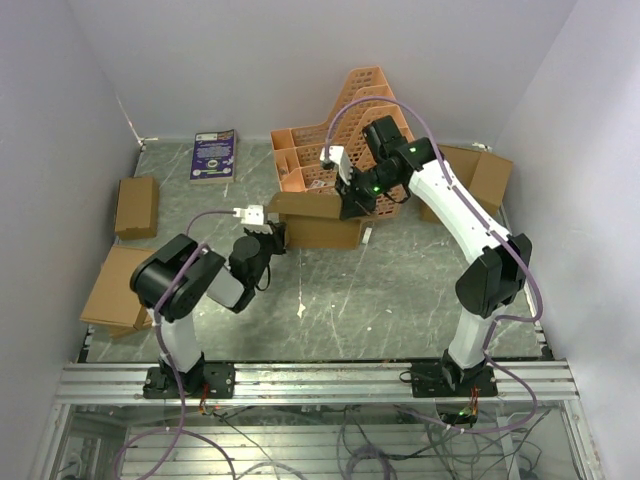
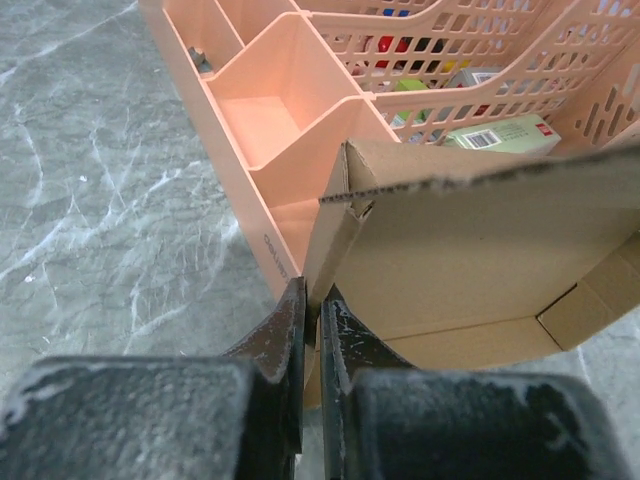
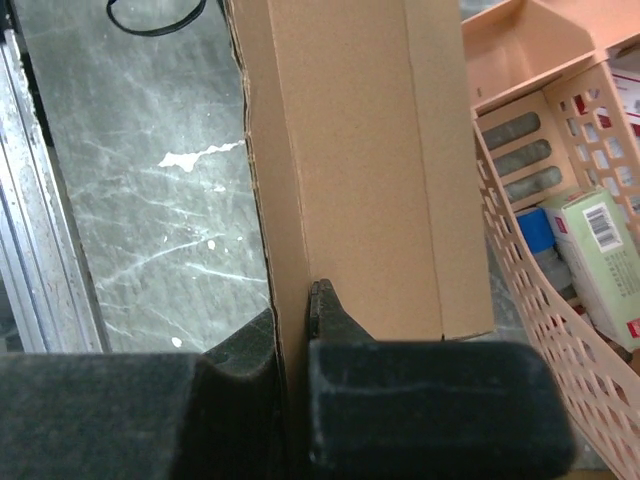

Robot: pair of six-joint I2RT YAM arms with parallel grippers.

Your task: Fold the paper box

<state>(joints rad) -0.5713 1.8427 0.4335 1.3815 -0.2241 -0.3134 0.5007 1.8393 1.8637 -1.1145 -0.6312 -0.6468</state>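
Top external view: shows the paper box (image 1: 315,218) standing half-formed at the middle of the bench (image 1: 400,290), matte brown corrugated card with raised walls and loose flaps. Sits against the front of an orange plastic lattice rack (image 1: 350,110). Places the left pincer (image 1: 272,235) at the box's left end and the right pincer (image 1: 352,200) at its upper right edge. Bench surface grey-green, marbled with white veins and scuffs. Also takes in other brown cardboard boxes (image 1: 136,205) well apart at the left and right edges, and a purple-covered booklet (image 1: 214,155) lying flat at the back.

Left wrist view: finds the left pincer (image 2: 314,295), black and dust-scuffed, clenched on a thin wall of the box, the sheet running down into the narrow slit between its fingers. Reveals a ragged, fluted cut edge, a smooth inner face and a folded tab at lower right. Just behind, the rack's solid square compartments and slotted sides, with a green-and-white barcoded carton (image 2: 500,135) inside.

Right wrist view: finds the right pincer (image 3: 296,305) clamped on a tall upright panel of the box, two straight creases running its length.
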